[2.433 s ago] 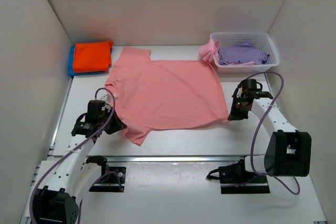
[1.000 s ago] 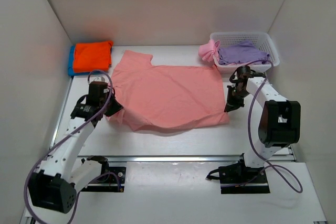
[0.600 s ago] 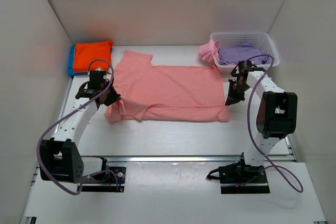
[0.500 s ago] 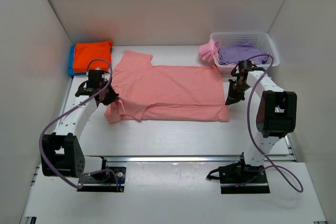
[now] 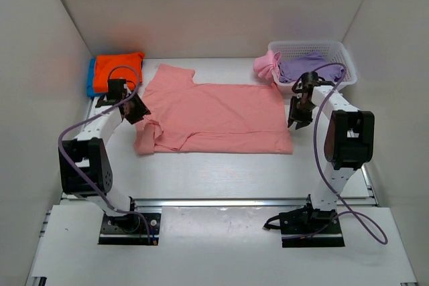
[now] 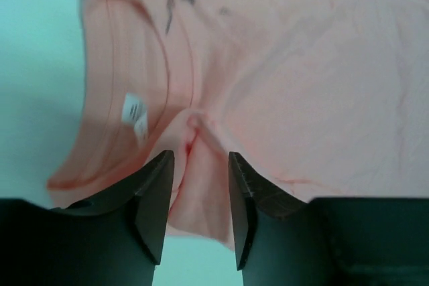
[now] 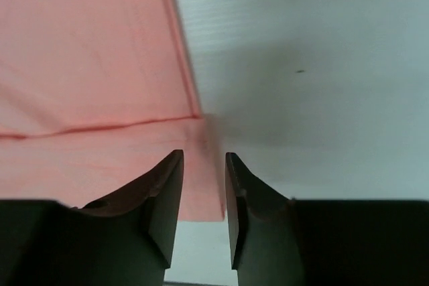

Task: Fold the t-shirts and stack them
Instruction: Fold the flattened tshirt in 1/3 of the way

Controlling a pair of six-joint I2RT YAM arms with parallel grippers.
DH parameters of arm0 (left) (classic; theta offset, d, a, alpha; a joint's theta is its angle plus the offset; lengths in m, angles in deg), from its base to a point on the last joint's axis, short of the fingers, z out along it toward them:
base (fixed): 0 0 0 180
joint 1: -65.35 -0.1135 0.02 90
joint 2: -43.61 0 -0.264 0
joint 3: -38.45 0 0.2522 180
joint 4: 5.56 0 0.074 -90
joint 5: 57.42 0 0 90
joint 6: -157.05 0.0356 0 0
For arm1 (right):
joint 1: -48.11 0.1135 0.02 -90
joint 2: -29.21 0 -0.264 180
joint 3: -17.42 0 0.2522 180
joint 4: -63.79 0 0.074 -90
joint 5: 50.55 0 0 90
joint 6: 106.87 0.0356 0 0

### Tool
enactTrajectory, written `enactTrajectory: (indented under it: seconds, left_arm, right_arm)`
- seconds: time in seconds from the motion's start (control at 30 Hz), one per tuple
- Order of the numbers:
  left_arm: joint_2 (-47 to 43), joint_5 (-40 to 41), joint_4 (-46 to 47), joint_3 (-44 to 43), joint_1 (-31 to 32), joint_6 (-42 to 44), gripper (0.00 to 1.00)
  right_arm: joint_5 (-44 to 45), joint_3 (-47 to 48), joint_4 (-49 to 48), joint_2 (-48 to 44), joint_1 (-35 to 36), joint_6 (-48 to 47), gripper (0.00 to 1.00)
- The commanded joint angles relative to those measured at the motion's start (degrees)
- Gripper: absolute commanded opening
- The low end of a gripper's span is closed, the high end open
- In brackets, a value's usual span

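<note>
Since the earlier frames, only a strip along the near edge of the salmon-pink t-shirt (image 5: 221,115) has been folded toward the top of the frame, the far half still uncovered. Both arms have been swung up with it, and both sets of jaws have been parted.

- Left gripper (image 5: 136,109): fingers set moderately apart, nothing pinched. In the left wrist view a small pucker of pink cloth is seen beyond the gap, beside the care label (image 6: 136,116).
- Right gripper (image 5: 297,117): gap narrow, nothing held. In the right wrist view the folded corner is seen just beyond the fingertips.
- The shirt is spread mid-table as 1 wide band, its long axis running left to right across the frame, with the collar end at left and the hem end at right. 1 sleeve (image 5: 173,73) juts toward the upper left. The other sleeve is bunched at lower left.
- 1 gripper is stationed at each short end. The left is nearer the collar and sleeves, the right nearer the hem.
- Judged: the next fold is likely made across the long axis, and the bunched sleeve falls to the left arm.
- The orange t-shirt (image 5: 118,72), already folded, lies at upper left, just beyond the left gripper.
</note>
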Motion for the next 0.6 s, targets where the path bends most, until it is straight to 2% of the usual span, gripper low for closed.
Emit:
enactTrajectory:
  seconds: [0.0, 0.1, 0.17, 0.2, 0.23, 0.27, 0.33, 0.43, 0.57]
  left_arm:
    - [2.34, -1.56, 0.22, -7.5, -0.16, 3.81, 0.51]
    - [-1.15, -2.61, -1.99, -5.07, 0.54, 4.43, 0.5]
    - [-3.61, -2.36, -3.13, -1.63, 1.59, 4.52, 0.49]
    - [-4.5, -2.26, -4.09, 1.6, 2.03, 4.95, 0.46]
    - [-6.43, -1.57, -4.62, 4.59, 2.21, 5.13, 0.44]
    - [-7.84, -0.86, -4.37, 8.01, 4.65, 5.31, 0.38]
    - [-9.77, -1.21, -3.41, 12.24, 5.03, 4.79, 0.3]
    - [-10.05, 0.02, -0.25, 16.56, 6.08, 3.91, 0.25]
    - [-5.32, 6.16, -1.98, 14.73, 9.68, 6.0, 0.21]
  right_arm:
    - [14.29, 3.65, -0.7, -2.53, 1.3, 2.1, 0.34]
    - [12.84, 0.94, -1.56, -6.13, 2.43, 1.84, 0.33]
    - [10.47, -1.78, -2.88, -7.81, 3.32, 1.75, 0.23]
    - [9.5, -2.75, -3.15, -9.21, 4.28, 2.19, 0.11]
    - [7.83, -4.42, -3.5, -10.53, 4.81, 2.37, 0.04]
    - [5.12, -6.35, -5.15, -10.98, 6.55, 3.33, 0.01]
    - [2.82, -9.42, -7.44, -12.29, 7.45, 4.21, 0.0]
    - [-0.26, -14.36, -12.2, -12.22, 8.85, 5.7, 0.0]
    - [-2.99, -17.52, -14.23, -9.84, 7.45, 7.03, 0.0]
